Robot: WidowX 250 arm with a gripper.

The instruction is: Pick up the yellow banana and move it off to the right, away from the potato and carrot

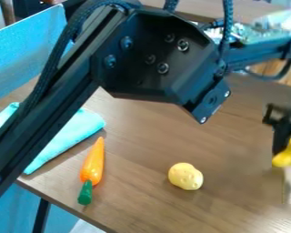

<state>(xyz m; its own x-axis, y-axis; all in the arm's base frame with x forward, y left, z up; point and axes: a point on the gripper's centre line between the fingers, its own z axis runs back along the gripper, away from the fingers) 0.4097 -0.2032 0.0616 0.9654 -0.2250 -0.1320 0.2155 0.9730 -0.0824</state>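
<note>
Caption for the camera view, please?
Robot arm above a table with carrot, potato and cloth, yellow object at its gripper.

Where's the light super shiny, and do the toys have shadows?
Camera view: bright glare at the top right corner and on the lower right of the table; faint shadow by the yellow potato, darker shadow along the blue cloth.

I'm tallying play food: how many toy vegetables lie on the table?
2: a carrot by the blue cloth, and a potato between carrot and gripper. The arm may hide more.
</note>
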